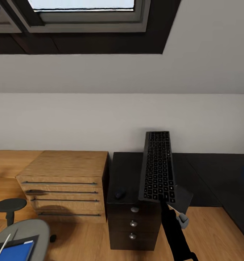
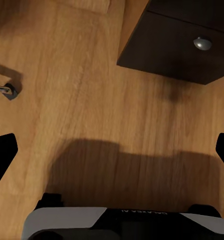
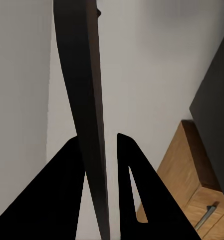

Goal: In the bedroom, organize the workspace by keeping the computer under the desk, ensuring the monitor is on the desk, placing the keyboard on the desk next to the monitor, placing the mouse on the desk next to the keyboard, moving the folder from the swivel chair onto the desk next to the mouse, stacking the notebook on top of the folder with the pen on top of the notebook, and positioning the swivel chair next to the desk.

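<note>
Your right gripper (image 3: 99,200) is clamped on the near short edge of the slim black-keyed keyboard with a dark grey frame (image 1: 158,166); in the right wrist view the thin board is edge-on between both black fingers, against the left one. The keyboard is lifted, tilted up with its far end toward the white wall, hanging above the glossy black desk top (image 1: 205,174) over the black drawer unit with round grey knobs (image 1: 133,224). The small dark grey oval mouse (image 1: 119,194) sits on the desk top, left of the keyboard and apart from it.

Your left gripper (image 2: 112,150) is spread wide with nothing between the fingertips, over bare wooden floor near the drawer unit's corner.

The bright blue flat folder (image 1: 13,252) lies on the grey padded swivel chair seat (image 1: 31,228), with a thin white pen (image 1: 3,247) across it. The light wooden drawer cabinet (image 1: 63,185) stands just left of the desk.
</note>
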Robot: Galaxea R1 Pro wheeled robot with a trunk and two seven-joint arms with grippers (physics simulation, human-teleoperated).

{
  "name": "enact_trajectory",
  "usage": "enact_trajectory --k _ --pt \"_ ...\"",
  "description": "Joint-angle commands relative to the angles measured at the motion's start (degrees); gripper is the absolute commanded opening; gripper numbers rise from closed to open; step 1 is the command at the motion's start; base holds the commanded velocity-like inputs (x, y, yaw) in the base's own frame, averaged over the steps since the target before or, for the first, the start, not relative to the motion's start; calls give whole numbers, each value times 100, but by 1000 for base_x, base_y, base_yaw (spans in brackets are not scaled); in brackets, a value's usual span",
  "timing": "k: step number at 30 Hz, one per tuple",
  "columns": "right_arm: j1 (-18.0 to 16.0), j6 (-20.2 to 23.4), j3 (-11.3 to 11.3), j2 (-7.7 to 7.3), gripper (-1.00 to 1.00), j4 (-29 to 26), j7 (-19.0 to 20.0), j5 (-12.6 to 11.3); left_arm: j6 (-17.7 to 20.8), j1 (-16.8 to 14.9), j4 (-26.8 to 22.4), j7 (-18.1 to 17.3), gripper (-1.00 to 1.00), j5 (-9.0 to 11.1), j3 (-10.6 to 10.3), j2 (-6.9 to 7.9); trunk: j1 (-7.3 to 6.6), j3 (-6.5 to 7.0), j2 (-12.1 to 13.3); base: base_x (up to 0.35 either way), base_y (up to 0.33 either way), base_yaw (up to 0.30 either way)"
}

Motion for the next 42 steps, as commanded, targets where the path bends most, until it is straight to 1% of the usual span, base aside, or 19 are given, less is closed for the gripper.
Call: enact_trajectory --k 1,8,13,18,20,23,26,28,34,37,42 --pt "-1 -42 16 -6 -100 13 37 -70 44 1 -12 -31 100 37 22 -9 -21 14 37 -7 0 0" --pt "-1 -70 -15 27 -100 58 -56 -54 43 1 84 -39 100 45 22 -3 -175 139 318 -273 90 -62" --pt "-1 -67 -243 29 -100 66 -90 -48 43 1 85 -39 100 46 21 -1 -285 229 519 -255 138 -253" --pt "-1 -76 -293 33 -100 120 -227 -45 43 1 91 -39 100 37 15 3 -395 319 719 -39 25 -270" --pt "-1 -200 -293 36 -100 190 -343 -45 43 1 153 -45 100 28 14 6 -439 355 799 -7 4 -272" --pt "-1 -466 -283 37 -100 268 -385 -35 43 3 411 -47 100 11 9 7 -505 409 920 -2 1 -272" --pt "-1 -565 -277 38 -100 288 -391 -24 28 7 535 -55 100 5 6 8 -505 409 920 -1 0 -272" --pt "-1 -583 -275 38 -100 292 -396 -21 -53 7 568 -60 100 3 5 8 -505 409 920 0 0 -272" --pt "-1 -599 -283 34 -100 295 -402 -19 -864 9 860 -65 100 2 5 9 -505 409 920 0 0 -272" --pt "-1 -600 -289 34 -100 296 -402 -18 -1043 10 918 -71 100 2 5 4 -505 409 920 5 36 -272" --pt "-1 -605 -297 30 -100 296 -402 -18 -1119 9 941 -73 100 2 3 0 -505 409 920 47 204 -272"
